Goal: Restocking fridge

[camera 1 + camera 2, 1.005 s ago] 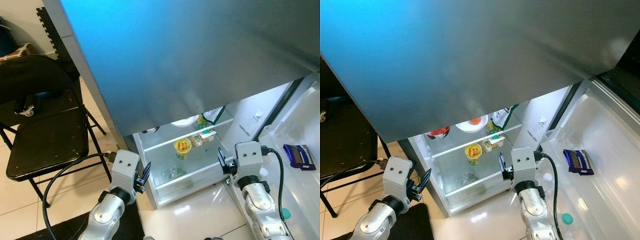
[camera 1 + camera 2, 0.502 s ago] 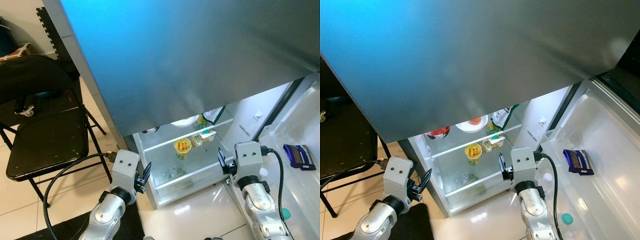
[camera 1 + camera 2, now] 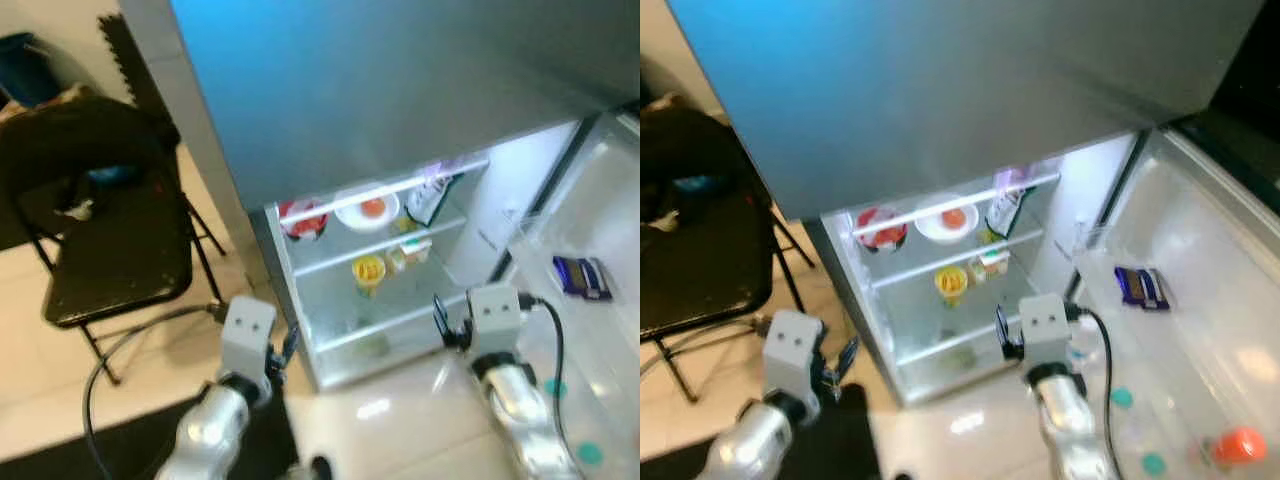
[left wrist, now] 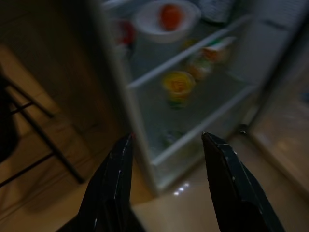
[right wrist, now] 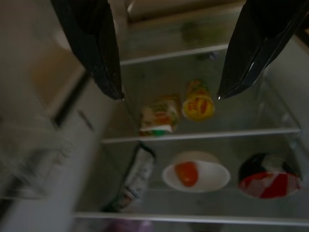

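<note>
A: What is shown at the centre of the head views?
B: An open fridge [image 3: 380,280] is shown, lit inside, beneath a closed grey upper door [image 3: 380,90]. On the second visible shelf [image 3: 950,246] a red-and-white bowl [image 3: 880,227], a white bowl [image 3: 946,220] holding an orange item, and a dark pouch [image 3: 1006,208] are seen side by side. On the shelf below, a yellow cup [image 3: 951,283] is placed just beside a small carton [image 3: 991,263].

A: How is the left gripper held?
B: The left gripper [image 4: 166,159] is held low, in front of the fridge's left edge. Its fingers [image 4: 116,179] are spread apart, and nothing is gripped between them. The yellow cup is framed between them in the wrist view, well apart from the tips.

A: And the right gripper?
B: The right gripper [image 5: 169,92] is held before the fridge's lower right side. Its fingers [image 5: 94,48] are likewise parted and empty; the carton and the cup are seen beyond them, untouched.

A: What is shown to the sides?
B: The open door [image 3: 1200,330] is seen on the right, with a dark blue packet [image 3: 1137,286] in its tray and small teal and orange items lower down, too blurred to be identified. A black folding chair [image 3: 110,250] stands on the tiled floor [image 3: 60,370] to the left, and a cable [image 3: 110,370] is trailed from the left arm.
</note>
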You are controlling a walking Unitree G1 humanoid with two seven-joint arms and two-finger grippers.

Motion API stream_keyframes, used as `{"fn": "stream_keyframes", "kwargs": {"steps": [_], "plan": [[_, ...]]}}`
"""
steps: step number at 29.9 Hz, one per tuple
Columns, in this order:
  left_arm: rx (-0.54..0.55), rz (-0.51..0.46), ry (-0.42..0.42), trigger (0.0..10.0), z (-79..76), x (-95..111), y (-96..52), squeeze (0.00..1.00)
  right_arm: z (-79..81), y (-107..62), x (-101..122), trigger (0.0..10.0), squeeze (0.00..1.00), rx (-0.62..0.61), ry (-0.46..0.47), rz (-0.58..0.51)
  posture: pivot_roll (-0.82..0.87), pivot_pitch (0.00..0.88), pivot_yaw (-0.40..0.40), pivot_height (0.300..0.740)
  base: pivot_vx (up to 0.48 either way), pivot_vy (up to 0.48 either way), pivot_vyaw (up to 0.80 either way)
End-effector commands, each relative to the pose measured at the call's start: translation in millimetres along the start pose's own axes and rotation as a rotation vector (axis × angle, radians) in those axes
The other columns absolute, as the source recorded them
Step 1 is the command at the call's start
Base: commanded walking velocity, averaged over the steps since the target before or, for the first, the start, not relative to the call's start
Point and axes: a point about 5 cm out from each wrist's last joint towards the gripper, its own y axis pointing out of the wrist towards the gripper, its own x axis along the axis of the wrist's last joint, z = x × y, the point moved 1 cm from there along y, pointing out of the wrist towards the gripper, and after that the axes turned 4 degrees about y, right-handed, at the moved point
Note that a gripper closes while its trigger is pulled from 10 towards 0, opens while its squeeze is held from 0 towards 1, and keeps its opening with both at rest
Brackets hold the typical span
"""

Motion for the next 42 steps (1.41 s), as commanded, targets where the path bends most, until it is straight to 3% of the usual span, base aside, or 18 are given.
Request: {"fn": "stream_keyframes", "kwargs": {"steps": [1, 38, 42], "plan": [[0.008, 0.025, 0.005, 10.0, 1.5, -4.8, -1.3, 0.0, 2.3, -3.6, -5.9, 10.0, 0.0, 0.001, 0.005, 0.021, -0.08, 0.181, 0.023, 0.737, -0.292, 0.0, 0.0], [0.007, 0.017, 0.025, 10.0, 2.7, -3.8, 1.6, 0.0, 1.0, -2.8, -5.0, 10.0, 0.0, -0.002, 0.0, 0.016, -0.08, 0.174, 0.025, 0.737, 0.0, 0.0, 0.0], [-0.007, 0.009, 0.023, 10.0, 1.1, -3.3, 0.7, 0.0, 1.1, -3.2, -5.6, 10.0, 0.0, -0.002, 0.0, 0.018, -0.08, 0.174, 0.025, 0.737, 0.0, -0.406, 0.0]]}}
